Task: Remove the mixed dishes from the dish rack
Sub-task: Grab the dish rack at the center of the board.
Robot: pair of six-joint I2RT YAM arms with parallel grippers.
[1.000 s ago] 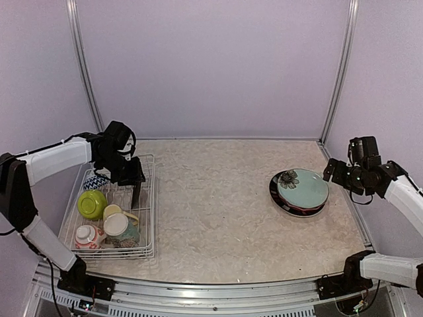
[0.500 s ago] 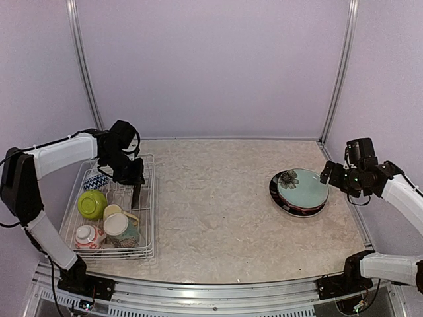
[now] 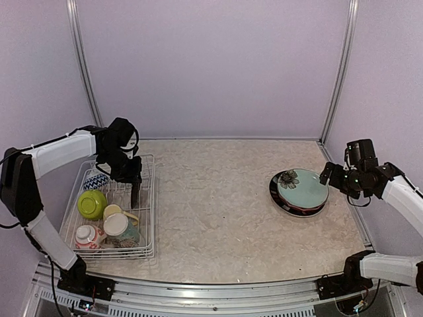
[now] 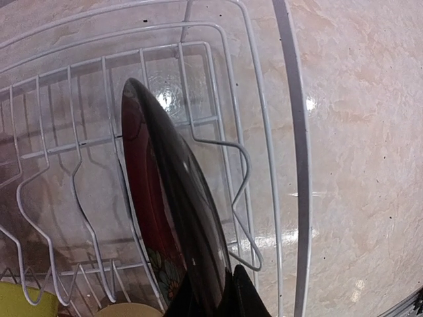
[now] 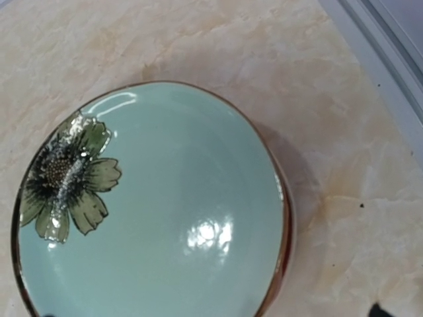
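At 8 o'clock on the table [image 3: 218, 205]: the white dish rack [image 3: 153, 211]. Inside, on its 3 o'clock side, standing on edge in the wire slots: the dark red flower plate [image 4: 149, 191]. Pinched at its rim by the left claw [image 4: 217, 300], squeezed nearly shut around it. At 3 o'clock on the table: the pale teal plate [image 3: 303, 188], lying flat. Just past it, toward 3 o'clock: the right claw [image 3: 328, 173], wide open, holding nothing.
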